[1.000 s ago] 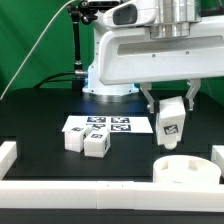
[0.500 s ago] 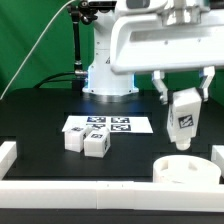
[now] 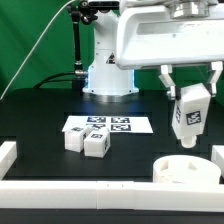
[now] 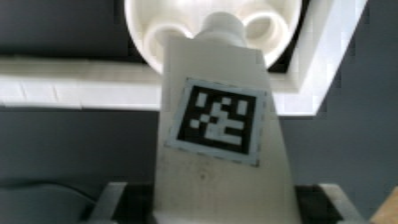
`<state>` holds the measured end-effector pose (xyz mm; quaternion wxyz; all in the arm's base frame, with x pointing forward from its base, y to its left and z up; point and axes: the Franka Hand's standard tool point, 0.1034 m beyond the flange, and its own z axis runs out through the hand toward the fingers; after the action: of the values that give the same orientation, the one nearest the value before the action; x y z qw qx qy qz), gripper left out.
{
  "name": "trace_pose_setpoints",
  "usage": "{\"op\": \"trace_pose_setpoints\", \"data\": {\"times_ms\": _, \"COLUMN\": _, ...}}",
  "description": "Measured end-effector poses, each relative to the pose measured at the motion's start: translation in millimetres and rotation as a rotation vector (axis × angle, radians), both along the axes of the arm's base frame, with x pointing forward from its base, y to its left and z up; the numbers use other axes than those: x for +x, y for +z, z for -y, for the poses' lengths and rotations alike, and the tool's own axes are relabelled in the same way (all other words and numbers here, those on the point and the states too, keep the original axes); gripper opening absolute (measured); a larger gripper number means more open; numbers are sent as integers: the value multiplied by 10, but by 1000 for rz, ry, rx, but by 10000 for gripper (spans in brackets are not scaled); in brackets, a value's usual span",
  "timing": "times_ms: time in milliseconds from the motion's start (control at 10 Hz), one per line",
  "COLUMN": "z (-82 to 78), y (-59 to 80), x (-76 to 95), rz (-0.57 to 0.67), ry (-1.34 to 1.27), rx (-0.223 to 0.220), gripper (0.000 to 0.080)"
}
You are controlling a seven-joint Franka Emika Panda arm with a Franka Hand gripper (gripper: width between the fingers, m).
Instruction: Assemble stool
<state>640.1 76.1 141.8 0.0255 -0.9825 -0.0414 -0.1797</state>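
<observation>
My gripper (image 3: 191, 88) is shut on a white stool leg (image 3: 187, 116) with a square tag, holding it in the air above the round white seat (image 3: 184, 170) at the exterior view's right. In the wrist view the leg (image 4: 214, 130) fills the middle, clamped between the fingers (image 4: 121, 200), and its tip points at the seat (image 4: 178, 20) below. Two more white legs (image 3: 74, 139) (image 3: 96, 146) with tags lie on the black table at the exterior view's left of centre.
The marker board (image 3: 110, 125) lies flat behind the two loose legs. Long white border rails (image 3: 60, 190) run along the front and the sides (image 3: 8, 155). The robot's base (image 3: 105, 70) stands at the back.
My gripper has carried the leg upward and toward the exterior view's right, over the seat. The loose legs and seat have not moved.
</observation>
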Motion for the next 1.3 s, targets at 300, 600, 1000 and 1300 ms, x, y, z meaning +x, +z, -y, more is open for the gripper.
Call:
{"op": "trace_pose_setpoints", "data": {"times_ms": 300, "z": -185, "y": 51, "x": 41, "rz": 22, "ry": 79, "rx": -36, "gripper": 327}}
{"op": "trace_pose_setpoints", "data": {"times_ms": 600, "z": -253, "y": 96, "x": 117, "rz": 147, "ry": 122, "rx": -45, "gripper": 327}}
{"op": "trace_pose_setpoints", "data": {"times_ms": 1000, "z": -384, "y": 14, "x": 65, "rz": 229, "ry": 209, "rx": -72, "gripper": 327}}
{"op": "trace_pose_setpoints", "data": {"times_ms": 1300, "z": -280, "y": -138, "x": 58, "rz": 229, "ry": 247, "rx": -102, "gripper": 327}}
